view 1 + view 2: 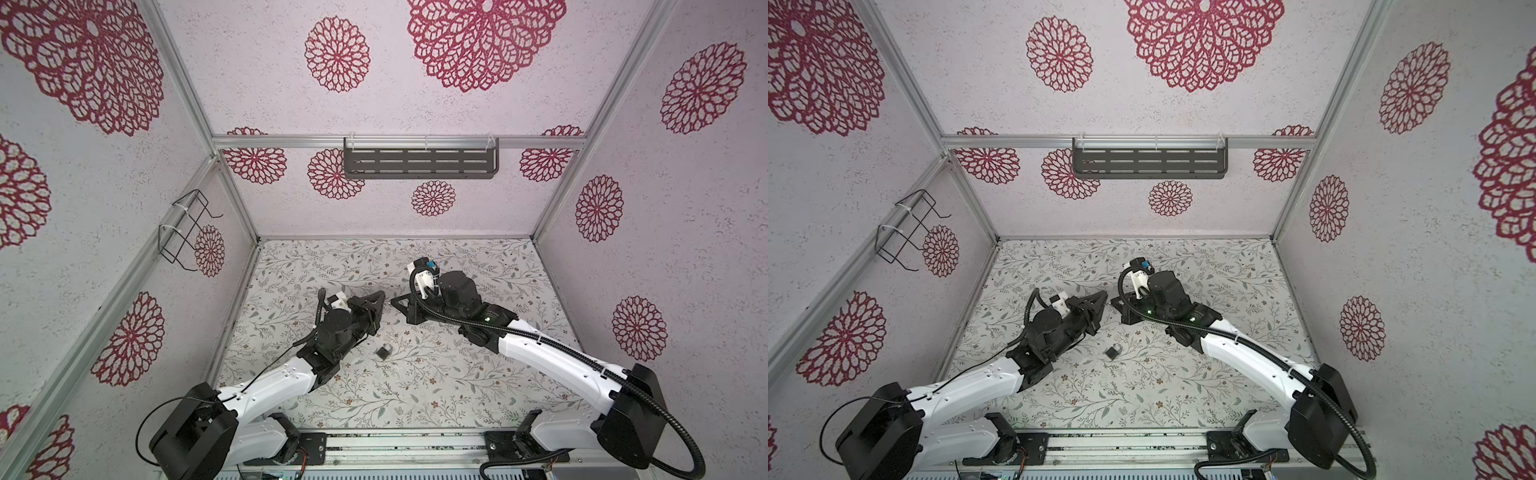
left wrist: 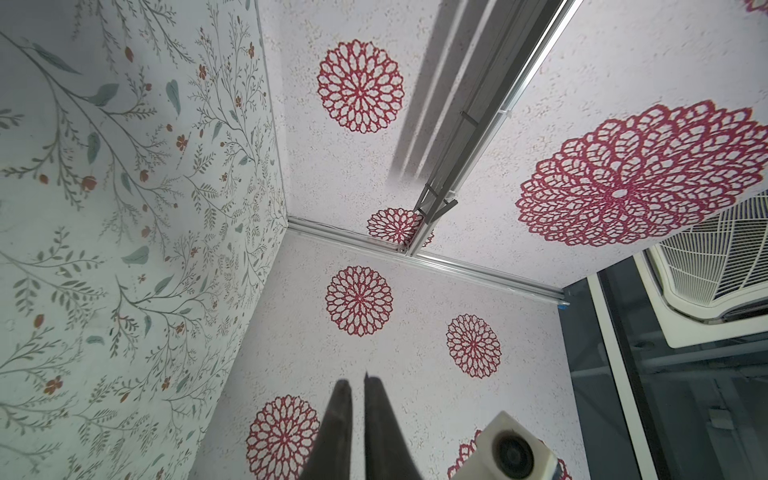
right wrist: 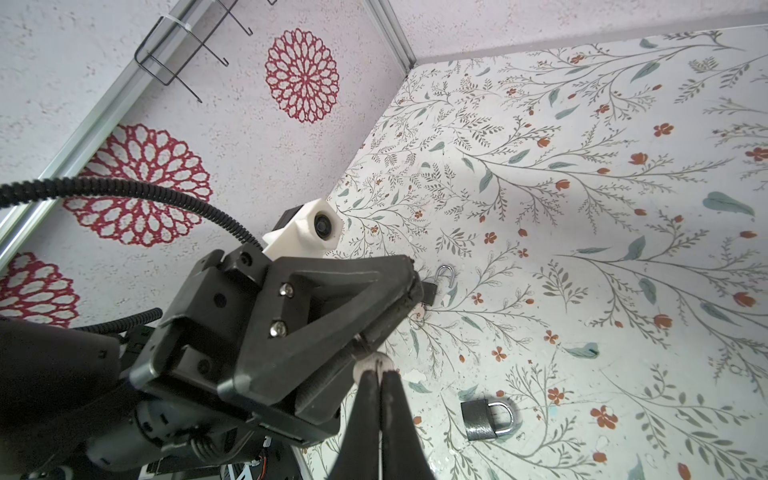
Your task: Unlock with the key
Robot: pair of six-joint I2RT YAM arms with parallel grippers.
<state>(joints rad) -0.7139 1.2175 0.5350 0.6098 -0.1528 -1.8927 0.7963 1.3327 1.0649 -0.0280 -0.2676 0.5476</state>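
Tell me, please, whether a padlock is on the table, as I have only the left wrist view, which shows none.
Observer: Yes, a padlock lies untouched on the table in both top views, toward the arm bases.
Operator: Thank you; does the other arm hold anything?
Observer: The right tool is shut on a small silver piece, apparently the key.
Operator: Is anything else worth knowing?
Observer: In the right wrist view, a second padlock, its shackle seemingly open, shows just past the tip of the left tool, partly hidden by it.
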